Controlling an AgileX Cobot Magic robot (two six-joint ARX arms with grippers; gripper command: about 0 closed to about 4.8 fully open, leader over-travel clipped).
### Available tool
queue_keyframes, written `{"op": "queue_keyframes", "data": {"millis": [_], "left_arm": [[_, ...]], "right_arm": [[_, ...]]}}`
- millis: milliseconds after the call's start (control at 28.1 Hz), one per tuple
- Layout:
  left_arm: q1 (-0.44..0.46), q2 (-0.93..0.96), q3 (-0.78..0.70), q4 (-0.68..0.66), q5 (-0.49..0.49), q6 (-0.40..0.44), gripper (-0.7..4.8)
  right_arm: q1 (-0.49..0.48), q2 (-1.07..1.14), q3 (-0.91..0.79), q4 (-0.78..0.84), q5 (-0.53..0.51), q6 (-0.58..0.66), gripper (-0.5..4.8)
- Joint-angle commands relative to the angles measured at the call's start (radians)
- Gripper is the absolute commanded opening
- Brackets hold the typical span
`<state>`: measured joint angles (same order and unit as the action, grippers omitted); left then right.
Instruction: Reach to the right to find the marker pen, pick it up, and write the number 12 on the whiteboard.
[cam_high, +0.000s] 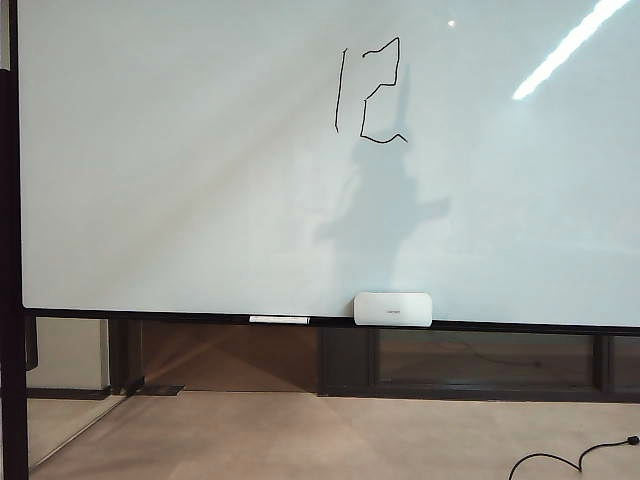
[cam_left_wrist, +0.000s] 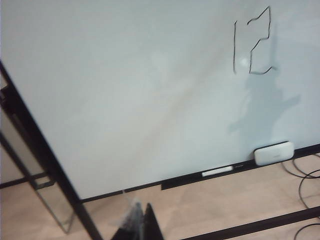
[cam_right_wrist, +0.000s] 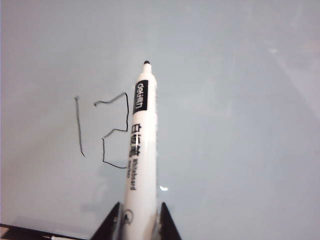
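With the number 12 (cam_right_wrist: 102, 130) complete beside its tip, the right end effector (cam_right_wrist: 135, 220) grips the marker pen (cam_right_wrist: 140, 145), ready to retract; the left end effector (cam_left_wrist: 140, 222), low before the whiteboard (cam_left_wrist: 125, 100), appears closed and empty.

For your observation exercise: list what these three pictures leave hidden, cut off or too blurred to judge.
- Left gripper: left wrist view, cut by the picture edge and blurred; open or shut unclear.
- Right gripper: right wrist view, only finger ends show beside the marker pen.
- Both arms: absent from exterior view.
- White box: label too small.

The whiteboard (cam_high: 180, 180) lies bare all around the number 12 (cam_high: 370, 90). Only its bottom rail is occupied, by a white box (cam_high: 393, 308) and thin bar (cam_high: 279, 319).
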<state>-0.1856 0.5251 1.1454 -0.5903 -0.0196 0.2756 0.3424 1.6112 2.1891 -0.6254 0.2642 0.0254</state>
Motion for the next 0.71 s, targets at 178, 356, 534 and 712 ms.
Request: {"op": "queue_keyframes", "data": {"millis": [178, 356, 534, 712], "left_arm": [[0.000, -0.071, 0.047, -0.123, -0.018, -0.065, -0.05], [0.000, -0.162, 0.049, -0.158, 0.024, -0.103, -0.05], [0.000, -0.205, 0.097, -0.287, 0.056, -0.127, -0.05], [0.000, -0.248, 0.101, -0.373, 0.092, -0.137, -0.05]], "right_arm": [[0.003, -0.256, -0.052, -0.090, -0.036, 0.002, -0.06], [0.004, -0.474, -0.155, -0.146, -0.083, 0.002, -0.06], [0.003, -0.697, -0.282, -0.242, -0.087, 0.008, -0.06], [0.000, -0.950, -0.465, -0.284, -0.086, 0.008, -0.06]]}}
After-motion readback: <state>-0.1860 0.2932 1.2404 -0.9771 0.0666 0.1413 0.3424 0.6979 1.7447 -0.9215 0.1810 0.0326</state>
